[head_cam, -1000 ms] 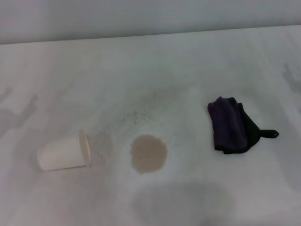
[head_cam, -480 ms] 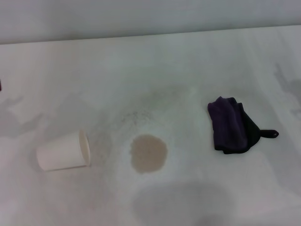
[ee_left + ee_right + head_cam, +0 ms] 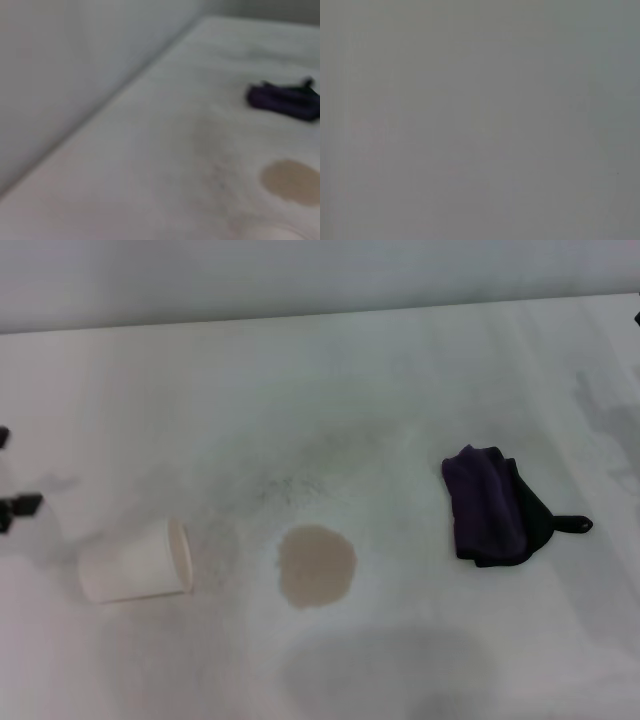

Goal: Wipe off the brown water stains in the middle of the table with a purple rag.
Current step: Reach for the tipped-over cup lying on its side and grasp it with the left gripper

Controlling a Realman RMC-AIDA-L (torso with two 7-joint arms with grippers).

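Observation:
The brown water stain (image 3: 315, 565) is a roundish tan patch in the middle of the white table (image 3: 330, 390). The purple rag (image 3: 488, 505) lies crumpled to its right, its black loop tab pointing right. Both also show in the left wrist view, the rag (image 3: 282, 97) and the stain (image 3: 292, 181). My left gripper (image 3: 10, 471) pokes in at the left edge, two dark fingertips apart, empty, left of the cup. Only a dark speck of my right gripper (image 3: 637, 316) shows at the right edge, far behind the rag. The right wrist view shows only plain grey.
A white paper cup (image 3: 135, 562) lies on its side left of the stain, mouth facing the stain. Faint grey speckled smudges (image 3: 290, 488) lie just behind the stain. The table's far edge meets a grey wall (image 3: 300, 275).
My left gripper's fingertips have come into view at the left edge. A dark speck of the right gripper has appeared at the right edge. The rag, stain and cup have not moved.

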